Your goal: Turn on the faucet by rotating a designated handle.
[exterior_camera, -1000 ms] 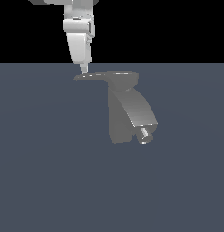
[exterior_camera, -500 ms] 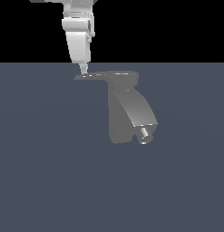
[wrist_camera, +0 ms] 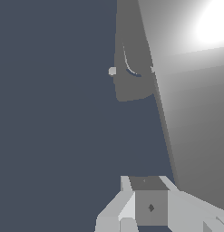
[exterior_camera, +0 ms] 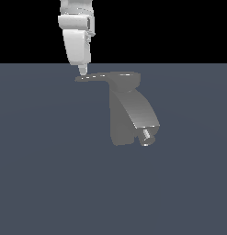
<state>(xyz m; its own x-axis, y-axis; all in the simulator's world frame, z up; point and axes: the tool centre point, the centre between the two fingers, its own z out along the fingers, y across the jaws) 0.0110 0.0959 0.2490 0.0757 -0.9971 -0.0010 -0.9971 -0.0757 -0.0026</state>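
One white gripper is seen lowered onto the tip of the handle — apparently touching it — at the exterior view's left of the faucet. Its fingers are drawn close together; whether anything is gripped cannot be told.

Blocky white gripper with grey finger faces

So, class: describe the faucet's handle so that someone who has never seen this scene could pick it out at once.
Find the grey blocky faucet standing on the dark floor. From its round top cap, the handle juts toward the exterior view's left, under the white gripper. It is a thin, flat, tapering blade, unlike the boxy sloped spout ending in a shiny nozzle.
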